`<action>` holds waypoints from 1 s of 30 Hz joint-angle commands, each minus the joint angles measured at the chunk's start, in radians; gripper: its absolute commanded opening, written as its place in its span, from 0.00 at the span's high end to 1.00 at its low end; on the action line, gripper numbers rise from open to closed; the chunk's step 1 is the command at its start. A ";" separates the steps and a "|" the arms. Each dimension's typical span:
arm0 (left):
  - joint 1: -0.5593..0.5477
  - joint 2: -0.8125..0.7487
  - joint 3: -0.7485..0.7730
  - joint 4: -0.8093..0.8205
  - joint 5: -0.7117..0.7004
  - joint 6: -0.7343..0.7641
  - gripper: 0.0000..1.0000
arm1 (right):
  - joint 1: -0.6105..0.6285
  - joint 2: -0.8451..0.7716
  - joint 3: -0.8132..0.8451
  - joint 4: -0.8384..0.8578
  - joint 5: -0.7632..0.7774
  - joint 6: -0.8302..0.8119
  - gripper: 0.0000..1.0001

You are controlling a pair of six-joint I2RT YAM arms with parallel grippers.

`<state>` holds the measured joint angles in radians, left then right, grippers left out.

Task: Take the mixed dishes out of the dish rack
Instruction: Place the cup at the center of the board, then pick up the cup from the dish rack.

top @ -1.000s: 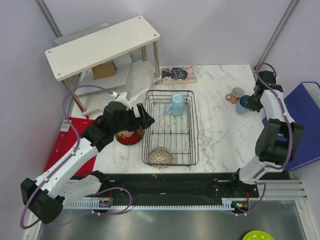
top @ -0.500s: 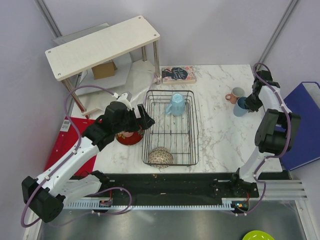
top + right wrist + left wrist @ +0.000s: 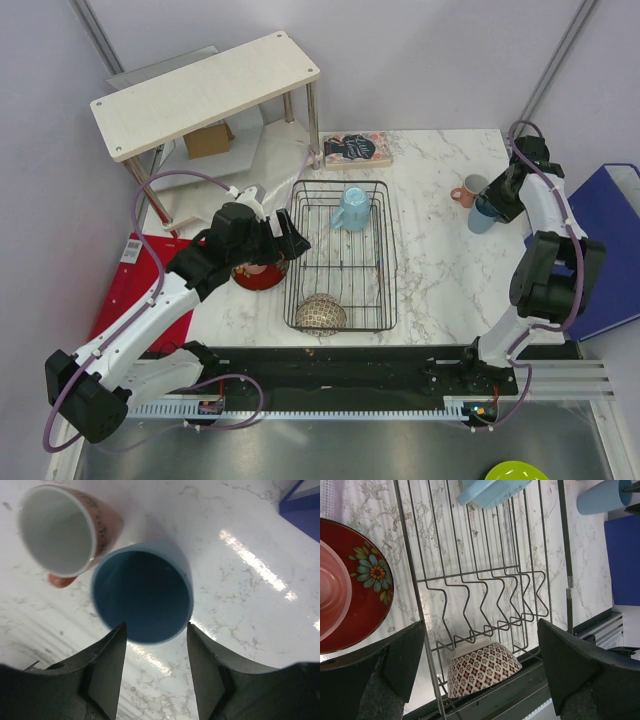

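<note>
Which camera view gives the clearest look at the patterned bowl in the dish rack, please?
The left wrist view: the bowl lies upside down at the near end of the dish rack, its pattern sharp. The top external view shows it small; the right wrist view misses it.

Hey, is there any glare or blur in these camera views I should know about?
Right wrist view: bright glare streaks on the marble table right of the light blue mug, whose inside is shadowed; the end effector fingers look soft. Left wrist view: dish rack wires sharp, near fingers dark and blurry. Top view: even light, soft shadows.
</note>
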<state>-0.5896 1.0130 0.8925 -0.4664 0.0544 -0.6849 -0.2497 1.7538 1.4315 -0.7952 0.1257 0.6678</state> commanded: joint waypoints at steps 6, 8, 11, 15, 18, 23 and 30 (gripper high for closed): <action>0.001 -0.008 0.003 0.011 -0.008 -0.015 0.01 | 0.042 -0.226 0.009 0.010 -0.124 0.061 0.41; 0.001 -0.007 0.003 0.012 -0.027 -0.015 0.01 | 0.067 -0.282 -0.026 0.045 -0.176 0.076 0.41; 0.001 0.016 0.019 0.020 -0.039 -0.013 0.01 | 0.139 -0.420 -0.103 0.117 -0.190 0.114 0.40; -0.001 0.082 0.075 0.021 -0.044 -0.002 0.01 | 0.271 -0.646 -0.271 0.293 -0.212 0.107 0.39; -0.007 0.151 0.133 0.047 -0.044 0.042 0.01 | 0.335 -0.765 -0.385 0.390 -0.279 0.053 0.39; -0.030 0.268 0.190 0.224 -0.047 0.188 0.01 | 0.372 -0.918 -0.542 0.530 -0.328 0.004 0.39; -0.073 0.511 0.314 0.394 0.012 0.556 0.01 | 0.375 -1.073 -0.713 0.623 -0.393 -0.007 0.38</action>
<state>-0.6373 1.3926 1.1107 -0.2142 0.0330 -0.4225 0.1207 0.7422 0.7761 -0.2916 -0.2108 0.6838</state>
